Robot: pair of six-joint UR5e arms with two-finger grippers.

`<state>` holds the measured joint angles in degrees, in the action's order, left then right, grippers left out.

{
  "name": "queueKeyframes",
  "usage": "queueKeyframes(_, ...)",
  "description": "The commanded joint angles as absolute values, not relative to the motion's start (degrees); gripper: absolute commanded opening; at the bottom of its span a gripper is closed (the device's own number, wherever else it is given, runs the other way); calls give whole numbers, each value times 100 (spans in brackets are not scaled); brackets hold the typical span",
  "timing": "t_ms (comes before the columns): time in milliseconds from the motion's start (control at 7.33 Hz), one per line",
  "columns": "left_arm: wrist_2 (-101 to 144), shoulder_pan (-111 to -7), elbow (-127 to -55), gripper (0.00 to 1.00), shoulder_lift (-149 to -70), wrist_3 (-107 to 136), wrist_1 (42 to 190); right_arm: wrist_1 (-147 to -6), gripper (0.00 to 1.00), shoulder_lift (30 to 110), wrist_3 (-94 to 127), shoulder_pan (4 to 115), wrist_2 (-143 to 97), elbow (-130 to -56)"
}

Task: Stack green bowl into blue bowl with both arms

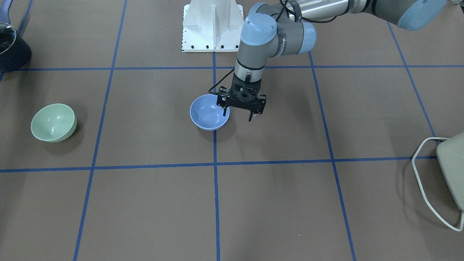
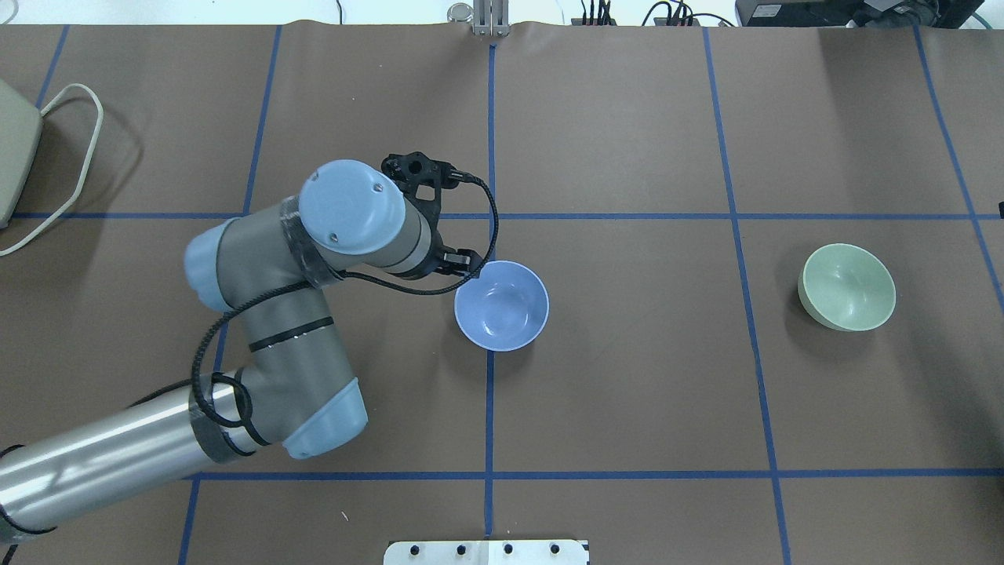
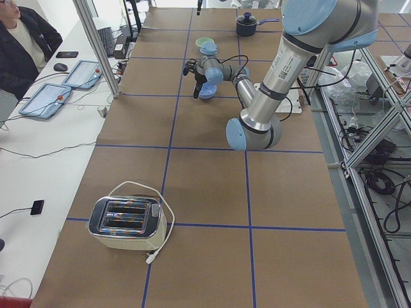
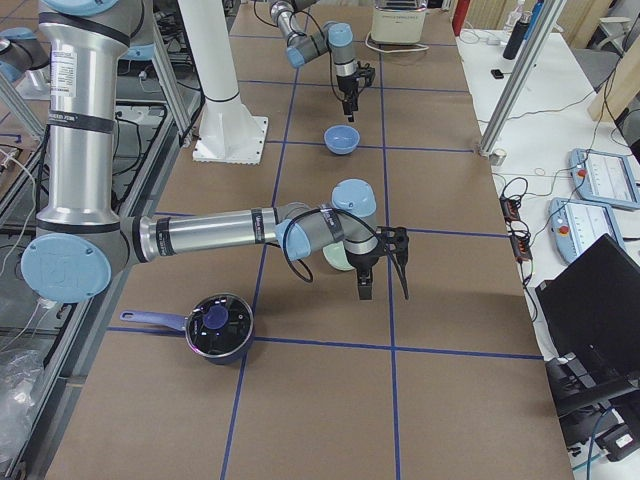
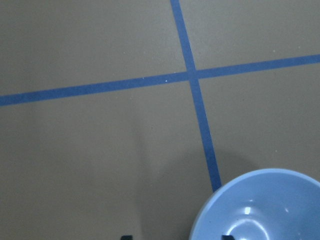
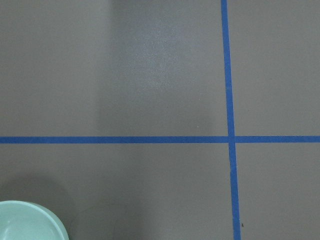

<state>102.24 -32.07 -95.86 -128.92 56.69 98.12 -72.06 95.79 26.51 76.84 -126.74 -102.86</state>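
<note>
Left hand (image 1: 237, 116): spread, over blue bowl (image 1: 206, 113) rim. Right hand (image 4: 384, 288): spread wide. Risk: one-sided pinch may tip bowl.

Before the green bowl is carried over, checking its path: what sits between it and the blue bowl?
Nothing: the overhead view shows only bare mat and one blue tape line between the green bowl and the blue bowl.
</note>
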Motion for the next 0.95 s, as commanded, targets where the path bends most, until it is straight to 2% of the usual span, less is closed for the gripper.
queueKeyframes(0, 11270, -4274, -10482, 99, -12229, 4297, 9090, -7198, 100, 9589, 2646, 7542, -12779, -10301)
queueKeyframes(682, 13138, -7640, -10565, 99, -10200, 26, 8719, -7198, 100, 9554, 3340, 6540, -12762, -10635)
queueKeyframes(818, 13148, -7951, -10460, 99, -9612, -774, 8701, -7198, 100, 9545, 3331, 6487, -12762, -10626)
